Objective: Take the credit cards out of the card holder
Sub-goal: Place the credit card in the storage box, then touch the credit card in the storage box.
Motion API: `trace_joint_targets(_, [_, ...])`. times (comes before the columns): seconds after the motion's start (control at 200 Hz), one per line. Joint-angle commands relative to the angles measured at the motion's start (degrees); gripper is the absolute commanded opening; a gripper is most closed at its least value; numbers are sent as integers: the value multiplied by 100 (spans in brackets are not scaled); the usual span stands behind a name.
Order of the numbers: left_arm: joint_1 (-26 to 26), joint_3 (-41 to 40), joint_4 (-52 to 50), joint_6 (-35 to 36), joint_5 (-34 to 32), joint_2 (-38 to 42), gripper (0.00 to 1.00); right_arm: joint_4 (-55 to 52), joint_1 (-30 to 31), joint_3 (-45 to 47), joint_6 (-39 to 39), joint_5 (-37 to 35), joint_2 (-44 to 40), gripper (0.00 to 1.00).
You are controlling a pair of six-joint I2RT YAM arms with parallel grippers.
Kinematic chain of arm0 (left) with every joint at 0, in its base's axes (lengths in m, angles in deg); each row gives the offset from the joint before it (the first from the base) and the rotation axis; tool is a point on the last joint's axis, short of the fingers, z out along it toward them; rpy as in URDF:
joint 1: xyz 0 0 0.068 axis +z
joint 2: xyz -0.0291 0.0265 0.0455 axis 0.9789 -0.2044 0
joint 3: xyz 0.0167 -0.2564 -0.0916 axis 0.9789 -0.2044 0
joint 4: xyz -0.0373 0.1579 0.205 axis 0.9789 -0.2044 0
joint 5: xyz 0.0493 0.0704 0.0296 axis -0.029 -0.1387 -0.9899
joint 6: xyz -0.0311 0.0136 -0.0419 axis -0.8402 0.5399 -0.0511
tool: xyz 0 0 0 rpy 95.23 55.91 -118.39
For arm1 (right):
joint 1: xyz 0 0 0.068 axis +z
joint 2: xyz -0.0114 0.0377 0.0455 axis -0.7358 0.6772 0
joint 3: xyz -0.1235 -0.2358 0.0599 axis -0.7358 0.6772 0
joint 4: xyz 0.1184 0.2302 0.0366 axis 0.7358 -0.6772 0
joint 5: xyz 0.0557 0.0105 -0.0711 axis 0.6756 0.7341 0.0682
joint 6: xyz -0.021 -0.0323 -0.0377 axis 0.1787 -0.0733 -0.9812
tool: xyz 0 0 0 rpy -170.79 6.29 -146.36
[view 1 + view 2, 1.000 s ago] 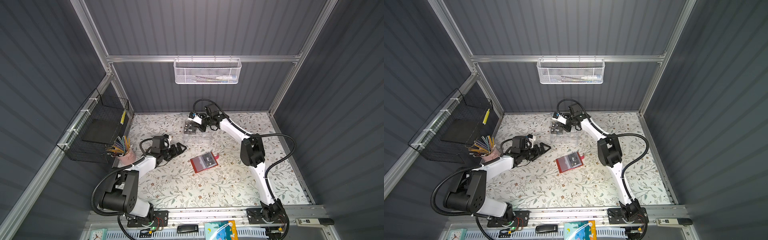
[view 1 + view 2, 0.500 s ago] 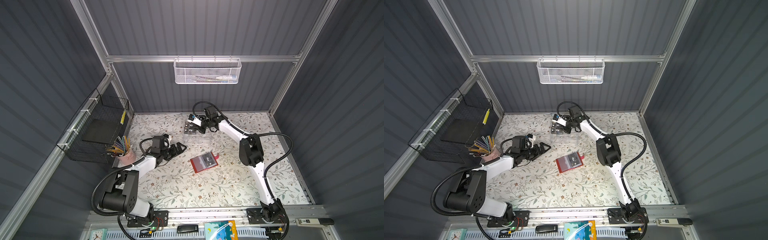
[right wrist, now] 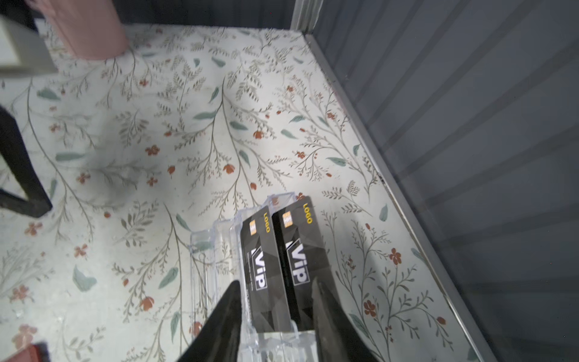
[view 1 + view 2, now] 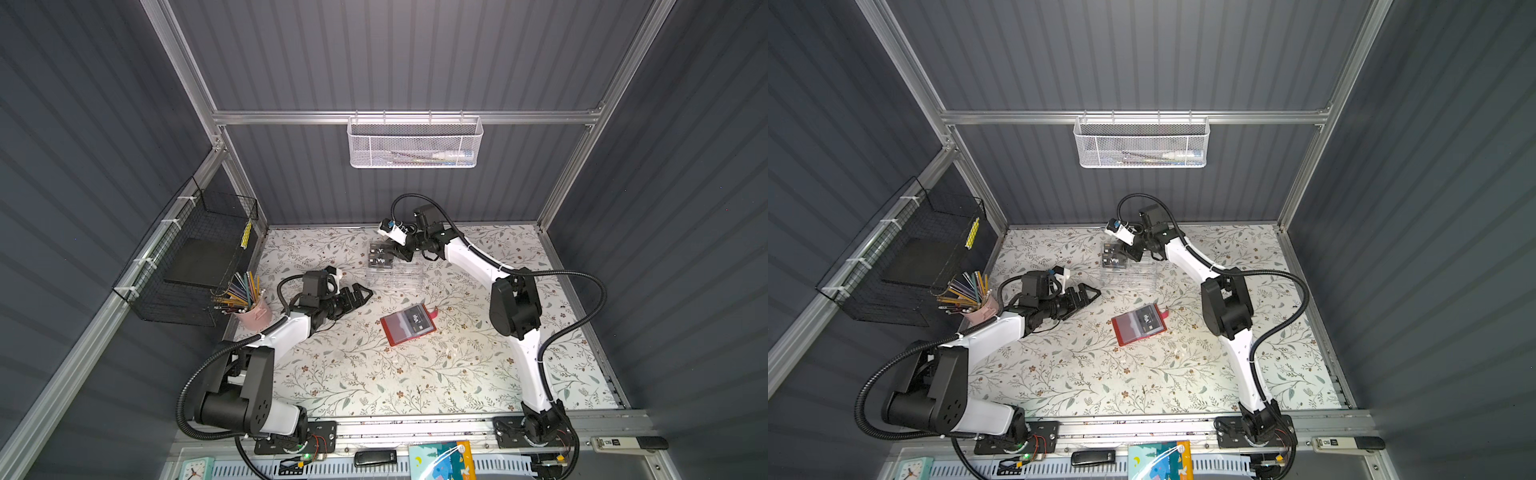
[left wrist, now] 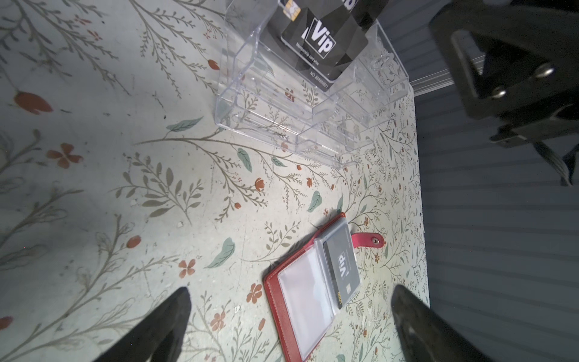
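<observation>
The red card holder [image 4: 400, 336] [image 4: 1128, 335] lies open in the middle of the table, strap tab out to the side. One black "Vip" credit card [image 4: 417, 320] [image 5: 341, 269] sits in its clear sleeve. Two more black Vip credit cards [image 4: 380, 261] [image 3: 260, 266] stand in the clear organizer [image 4: 395, 276] [image 3: 213, 250] at the back. My right gripper [image 4: 401, 252] [image 3: 275, 293] hangs over those cards, open, its fingers straddling both of them. My left gripper [image 4: 365, 294] [image 5: 289, 291] is open and holds nothing, to the left of the holder and pointing at it.
A pink cup of pencils [image 4: 253, 309] and a black wire basket [image 4: 199, 266] stand at the left edge. A white mesh basket [image 4: 415, 143] hangs on the back wall. A black stick [image 4: 374, 457] and a colourful booklet [image 4: 440, 461] lie at the front rail.
The right gripper's jaws have opened over the organizer, letting go of the card that now stands there. The left arm has moved slightly.
</observation>
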Motion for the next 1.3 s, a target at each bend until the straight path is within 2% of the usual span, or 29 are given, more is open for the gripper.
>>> trace_joint_targets(0.0, [33, 135, -183, 100, -83, 285, 100, 169, 39, 32, 197, -112, -111, 55])
trace_joint_targets(0.24, [41, 12, -43, -18, 77, 479, 100, -909, 77, -1102, 77, -190, 530, 68])
trace_joint_targets(0.315, [59, -28, -47, -21, 85, 518, 100, -1006, 110, -1199, 20, -230, 649, 71])
trace_joint_targets(0.48, [230, -74, -12, -48, 229, 525, 100, -1119, 163, -1297, -118, -275, 828, 71])
trace_joint_targets(1.011, [428, -264, 123, -39, 389, 452, 100, -1426, 212, -2111, -338, -591, 1571, 66])
trace_joint_targets(1.296, [473, -329, 234, -41, 444, 332, 100, -1464, 228, -2187, -321, -539, 1728, 55])
